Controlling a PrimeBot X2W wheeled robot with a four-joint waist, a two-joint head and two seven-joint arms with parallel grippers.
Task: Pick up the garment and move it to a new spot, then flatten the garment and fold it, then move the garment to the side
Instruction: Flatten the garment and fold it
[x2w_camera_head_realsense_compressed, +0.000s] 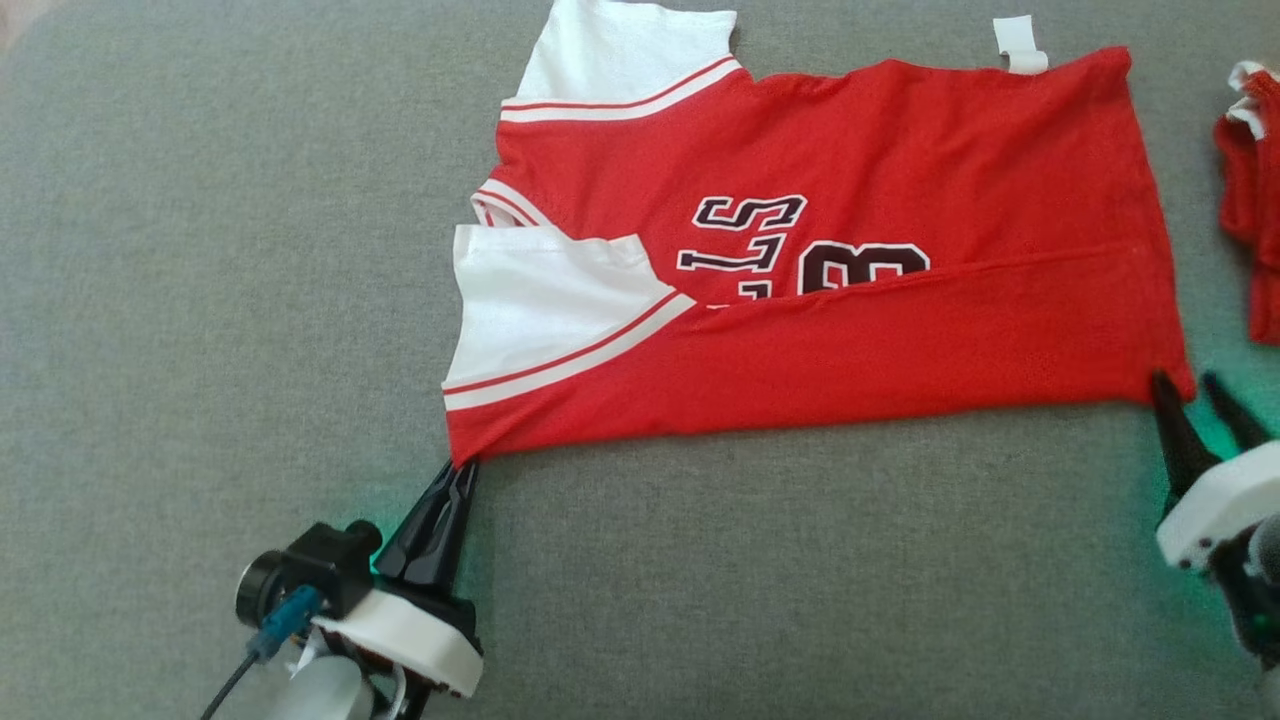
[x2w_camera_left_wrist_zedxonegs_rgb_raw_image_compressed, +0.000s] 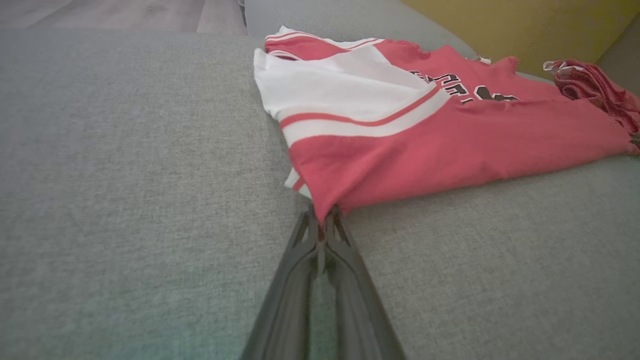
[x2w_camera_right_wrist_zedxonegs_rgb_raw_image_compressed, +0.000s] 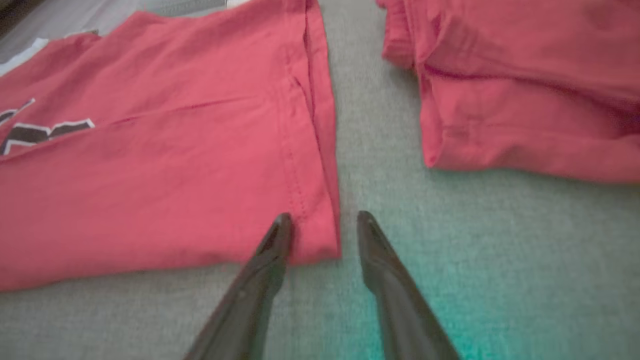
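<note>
The garment (x2w_camera_head_realsense_compressed: 860, 260) is a red jersey with white sleeves and dark lettering, lying flat on the grey cushion with its near long edge folded up over the print. My left gripper (x2w_camera_head_realsense_compressed: 462, 470) is shut on the garment's near left corner (x2w_camera_left_wrist_zedxonegs_rgb_raw_image_compressed: 325, 212). At the near right corner (x2w_camera_right_wrist_zedxonegs_rgb_raw_image_compressed: 320, 240), my right gripper (x2w_camera_head_realsense_compressed: 1190, 385) has its two fingers apart, one on either side of the corner; the left fingertip (x2w_camera_right_wrist_zedxonegs_rgb_raw_image_compressed: 280, 230) rests on the red cloth, the right fingertip (x2w_camera_right_wrist_zedxonegs_rgb_raw_image_compressed: 367, 227) on the cushion.
A second red garment (x2w_camera_head_realsense_compressed: 1255, 200) lies bunched at the right edge, close beside the jersey's right end (x2w_camera_right_wrist_zedxonegs_rgb_raw_image_compressed: 525, 100). The grey cushion (x2w_camera_head_realsense_compressed: 200, 300) stretches wide to the left and in front. A yellow wall (x2w_camera_left_wrist_zedxonegs_rgb_raw_image_compressed: 525, 30) rises behind.
</note>
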